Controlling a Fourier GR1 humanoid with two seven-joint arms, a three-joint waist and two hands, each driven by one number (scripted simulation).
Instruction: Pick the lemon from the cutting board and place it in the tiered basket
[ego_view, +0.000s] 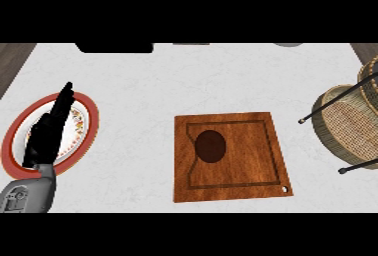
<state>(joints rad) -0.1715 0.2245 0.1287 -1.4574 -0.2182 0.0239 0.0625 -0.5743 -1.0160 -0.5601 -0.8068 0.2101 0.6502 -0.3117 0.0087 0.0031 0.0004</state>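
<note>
The tiered basket (341, 125) stands at three o'clock on the white counter (184, 80), cut off by the right edge of the head view; its lower tier is an oval woven tray with a pale cane-work floor and a darker rim, and dark rods with round ends cross in front of it. As much of that tier as shows holds nothing, and only a sliver of an upper tier shows at about two o'clock, its contents out of sight. The cutting board (232, 156) lies just below the centre, a reddish-brown wooden slab with a groove running round inside its edge, a small hole at its five o'clock corner, and a dark oval shape toward its nine o'clock side. Where the task's fruit, the lemon, is cannot be told. At nine o'clock a round plate (80, 131) with a red rim and a white centre speckled with a small pattern rests on the counter, well apart from the board. The left hand (46, 132) hangs over that plate, fingers straight and pointing toward twelve o'clock, released and grasping nothing, its grey forearm (29, 192) entering from seven o'clock. The right hand does not show. No label, brand or writing can be read on anything here.
</note>
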